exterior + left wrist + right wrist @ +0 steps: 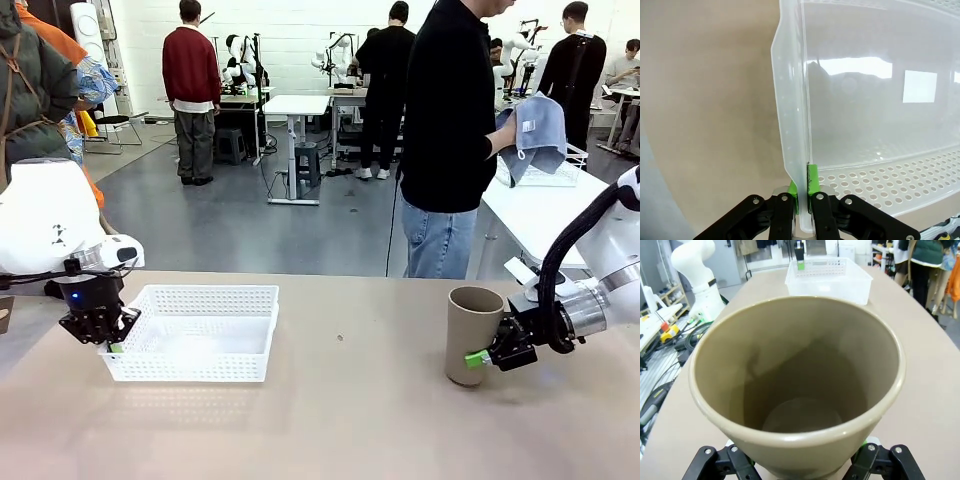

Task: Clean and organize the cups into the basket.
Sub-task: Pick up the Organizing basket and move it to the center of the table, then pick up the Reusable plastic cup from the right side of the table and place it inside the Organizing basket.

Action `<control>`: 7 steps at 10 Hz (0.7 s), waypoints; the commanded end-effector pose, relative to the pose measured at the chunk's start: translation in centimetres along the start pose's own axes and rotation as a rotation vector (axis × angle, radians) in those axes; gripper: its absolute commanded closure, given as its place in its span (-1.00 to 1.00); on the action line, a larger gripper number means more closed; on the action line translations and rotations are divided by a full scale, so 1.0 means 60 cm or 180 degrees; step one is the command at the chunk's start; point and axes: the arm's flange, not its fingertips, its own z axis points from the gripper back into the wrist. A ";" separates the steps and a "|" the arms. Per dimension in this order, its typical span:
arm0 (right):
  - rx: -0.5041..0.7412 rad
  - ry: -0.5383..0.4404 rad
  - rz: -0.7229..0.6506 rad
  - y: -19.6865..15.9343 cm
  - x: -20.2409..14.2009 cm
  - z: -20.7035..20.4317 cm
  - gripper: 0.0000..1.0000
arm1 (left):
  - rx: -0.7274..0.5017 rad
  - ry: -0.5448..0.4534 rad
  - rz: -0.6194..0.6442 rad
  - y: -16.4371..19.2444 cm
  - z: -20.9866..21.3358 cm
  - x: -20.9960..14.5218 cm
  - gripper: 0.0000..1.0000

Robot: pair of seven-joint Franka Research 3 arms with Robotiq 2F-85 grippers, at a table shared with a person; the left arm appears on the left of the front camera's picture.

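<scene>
A white perforated basket (190,330) rests on the table at the left. My left gripper (110,343) is shut on the rim of its left short end; the left wrist view shows the green pads (811,181) pinching the basket's thin wall (792,125). Right of the table's middle, a tan-brown cup (471,333) stands upright, mouth up. My right gripper (480,357) is shut on its lower part from the right side. In the right wrist view the cup (795,385) gapes open and looks bare inside, with the basket (829,277) far behind it.
Across the table a person in black (450,130) stands holding a grey-blue cloth (537,135). A wire-frame basket (550,172) sits on a white table behind at the right. Bare tabletop (350,400) lies between basket and cup.
</scene>
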 end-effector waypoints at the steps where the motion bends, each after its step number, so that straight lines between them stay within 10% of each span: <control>1: -0.0179 -0.0003 0.0027 0.044 0.082 0.033 0.56 | -0.0071 0.0010 -0.0090 -0.054 0.000 -0.007 1.00; 7: -0.0833 -0.0207 0.0095 0.106 0.281 0.200 0.56 | 0.0117 -0.0200 -0.0150 -0.257 -0.020 -0.032 1.00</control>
